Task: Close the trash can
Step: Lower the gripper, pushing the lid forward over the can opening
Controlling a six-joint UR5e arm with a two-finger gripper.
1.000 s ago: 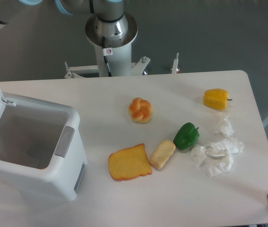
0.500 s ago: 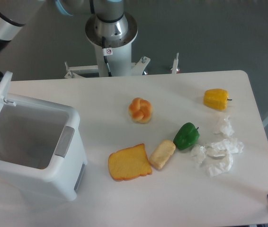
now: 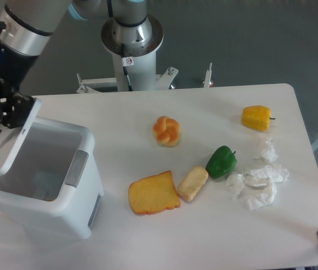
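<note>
A white table [image 3: 204, 107] fills the view, and the large white boxy plastic trash can [image 3: 41, 180] sits at its left edge. Its hinged lid [image 3: 4, 143], upright a second ago, now leans well over the opening, pushed by the black gripper [image 3: 10, 107] pressing its top edge; whether the claw is apart or together I cannot tell. Closing looks half done.

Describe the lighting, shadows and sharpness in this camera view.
Camera view: light is even and soft, with only faint shadows under the toast and green pepper; the white table looks bright, without hard glare. The food is in sharp focus. The gripper at the trash can lid is dark and slightly blurred, with a blue light glowing on the wrist.
</note>
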